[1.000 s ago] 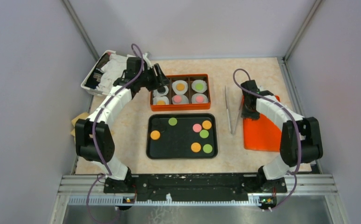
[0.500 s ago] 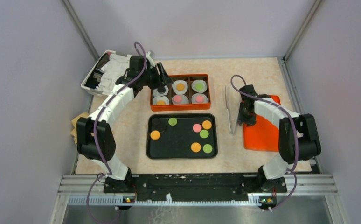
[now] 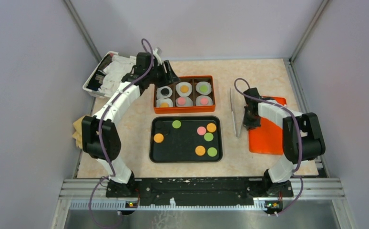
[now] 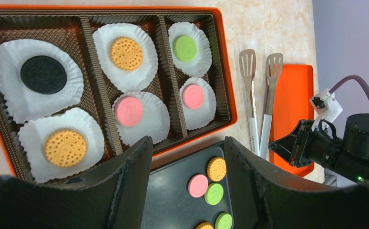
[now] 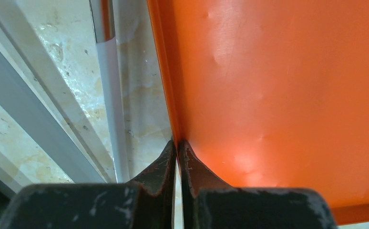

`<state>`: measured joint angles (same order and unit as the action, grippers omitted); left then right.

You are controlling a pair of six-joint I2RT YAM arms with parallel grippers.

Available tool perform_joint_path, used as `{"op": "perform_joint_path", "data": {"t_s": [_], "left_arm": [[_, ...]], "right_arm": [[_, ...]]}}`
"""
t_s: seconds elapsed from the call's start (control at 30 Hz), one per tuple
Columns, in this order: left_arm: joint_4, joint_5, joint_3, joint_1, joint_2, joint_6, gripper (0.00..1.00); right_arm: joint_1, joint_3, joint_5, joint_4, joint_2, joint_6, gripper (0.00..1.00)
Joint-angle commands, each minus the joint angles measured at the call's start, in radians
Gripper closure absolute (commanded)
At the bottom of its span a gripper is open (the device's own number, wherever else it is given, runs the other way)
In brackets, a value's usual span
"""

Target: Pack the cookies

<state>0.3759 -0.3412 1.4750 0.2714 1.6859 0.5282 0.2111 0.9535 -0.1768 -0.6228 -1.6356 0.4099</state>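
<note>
Your overhead view is bright and even. Soft white light falls from above, so the mottled beige tabletop (image 3: 135,119) carries only faint, short shadows, and the glossy black rectangular tray (image 3: 185,143) shows a dull sheen without hot spots.

In your left wrist view the white fluted paper liners (image 4: 11,95) look crisp and nearly overexposed. The left gripper (image 4: 186,143) has its 2 black fingers (image 4: 125,191) underlit and soft from nearness. The straight rim of the orange compartmented box (image 4: 231,90) bows slightly toward the frame's border.

In your right wrist view the flat orange plastic lid (image 5: 278,86) bears pale glare patches, and the white-handled metal tongs (image 5: 108,71) blur.
</note>
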Motion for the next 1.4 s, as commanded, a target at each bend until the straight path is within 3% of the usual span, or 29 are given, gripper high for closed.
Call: {"op": "perform_joint_path", "data": {"t_s": [0.0,0.8,0.97,1.17,1.37], "left_arm": [[0.02,0.012,0.073,0.025,0.03,-0.029,0.36],[0.01,-0.057,0.213,0.028,0.149,-0.053,0.36],[-0.01,-0.216,0.26,0.028,0.222,-0.045,0.35],[-0.057,-0.453,0.318,0.031,0.324,0.005,0.34],[-0.098,-0.487,0.299,0.079,0.317,0.018,0.33]], "right_arm": [[-0.007,0.029,-0.045,0.014,-0.054,-0.008,1.0],[-0.007,0.146,-0.125,-0.006,0.081,-0.043,1.0],[0.001,0.201,-0.119,-0.015,0.131,-0.11,1.0],[0.095,0.26,-0.14,-0.019,0.185,-0.192,1.0],[0.246,0.336,-0.208,-0.019,0.177,-0.242,1.0]]}}
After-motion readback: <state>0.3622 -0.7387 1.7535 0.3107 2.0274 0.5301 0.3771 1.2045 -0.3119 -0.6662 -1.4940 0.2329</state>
